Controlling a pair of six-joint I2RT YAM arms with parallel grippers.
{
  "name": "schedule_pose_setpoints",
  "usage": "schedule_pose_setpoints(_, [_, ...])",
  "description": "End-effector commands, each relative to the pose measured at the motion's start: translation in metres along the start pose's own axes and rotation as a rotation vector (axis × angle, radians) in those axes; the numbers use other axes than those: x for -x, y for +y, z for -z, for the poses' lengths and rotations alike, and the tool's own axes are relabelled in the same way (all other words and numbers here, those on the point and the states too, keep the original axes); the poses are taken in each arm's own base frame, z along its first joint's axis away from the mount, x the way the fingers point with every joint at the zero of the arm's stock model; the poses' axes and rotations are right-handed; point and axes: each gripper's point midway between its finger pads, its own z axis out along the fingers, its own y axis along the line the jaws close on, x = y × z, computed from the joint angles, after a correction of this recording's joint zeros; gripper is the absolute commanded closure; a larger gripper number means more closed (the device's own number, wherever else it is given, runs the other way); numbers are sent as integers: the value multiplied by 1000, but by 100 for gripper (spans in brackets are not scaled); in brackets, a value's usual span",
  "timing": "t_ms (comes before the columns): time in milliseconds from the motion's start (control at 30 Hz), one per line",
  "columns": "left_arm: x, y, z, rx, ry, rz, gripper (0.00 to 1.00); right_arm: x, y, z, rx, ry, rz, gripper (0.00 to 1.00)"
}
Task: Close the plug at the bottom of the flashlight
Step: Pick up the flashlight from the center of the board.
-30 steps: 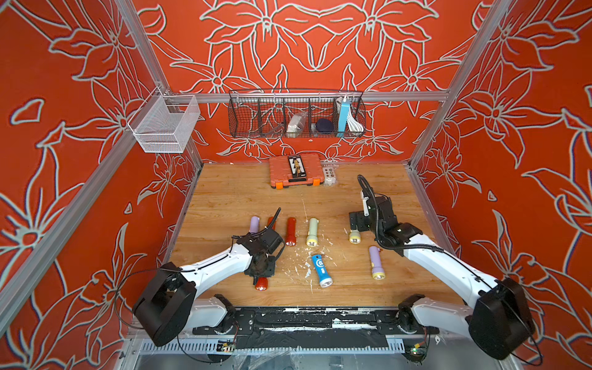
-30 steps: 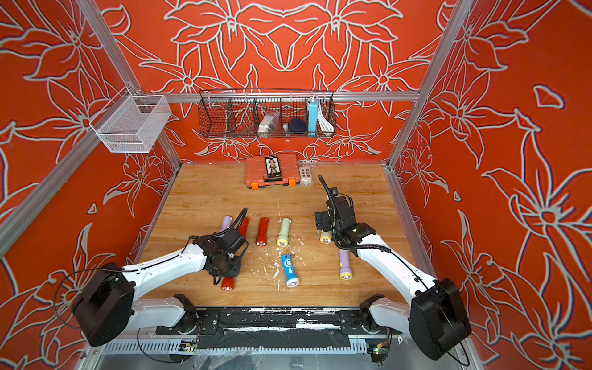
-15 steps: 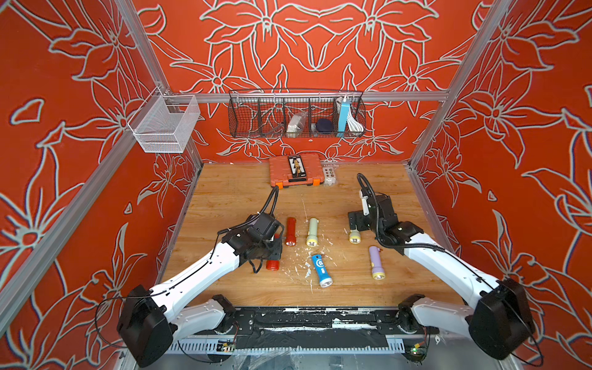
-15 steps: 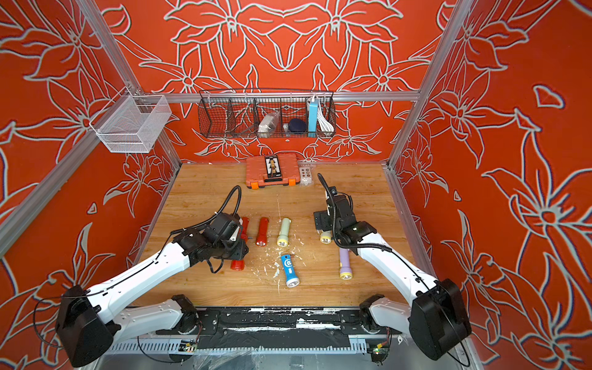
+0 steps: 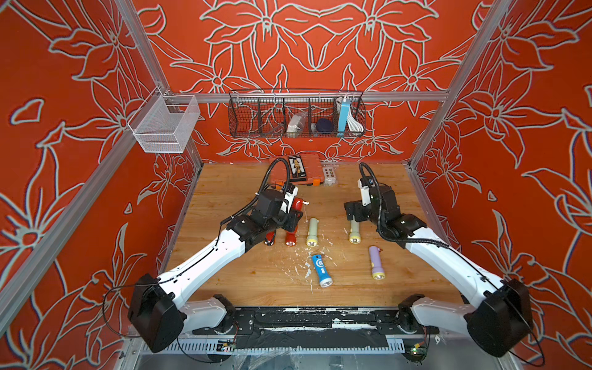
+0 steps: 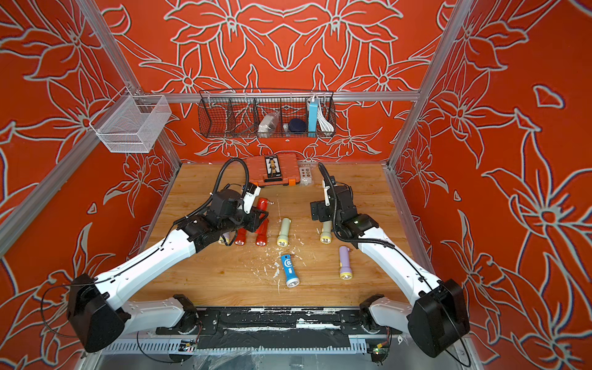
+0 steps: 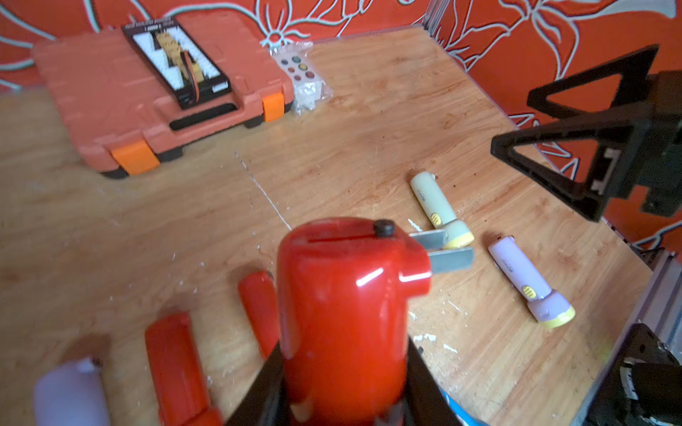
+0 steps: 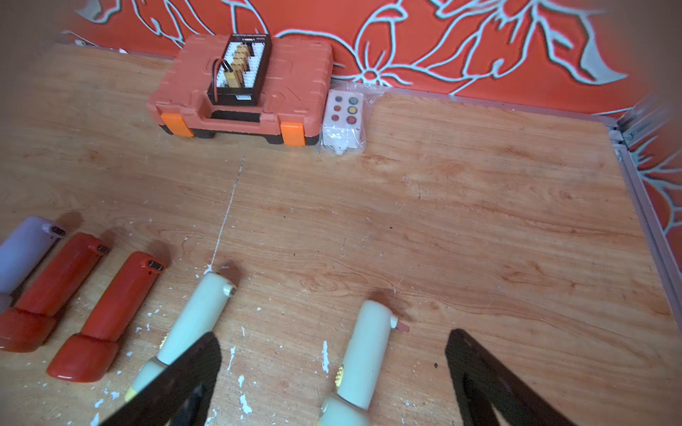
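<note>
Raised and carried back from the worktop's (image 5: 256,282) front edge, red flashlight (image 7: 343,295) clamped tight in left hand (image 5: 288,221) above the worktop, clear of the row, plug (image 7: 443,250) sticking out toward wide-open, empty right hand (image 5: 354,214), presumably offered for folding shut.

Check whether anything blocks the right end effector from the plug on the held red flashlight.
Nothing visible: open air separates the open right end effector from the plug jutting from the red flashlight, gripped by the left end effector.
</note>
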Motion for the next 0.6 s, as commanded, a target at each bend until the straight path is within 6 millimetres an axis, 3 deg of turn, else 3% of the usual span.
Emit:
schedule_pose_setpoints(0, [31, -17, 3, -145, -133, -127, 100, 24, 14, 6, 88, -55, 17, 2])
schedule_pose_setpoints(300, [21, -44, 20, -388, -255, -308, 100, 50, 72, 45, 481, -141, 64, 2])
schedule_pose_setpoints(433, [11, -52, 28, -461, -300, -358, 100, 58, 114, 81, 791, -180, 127, 2])
schedule_pose_setpoints(567, [5, -61, 36, -518, -333, -373, 100, 62, 138, 112, 1010, -220, 194, 2])
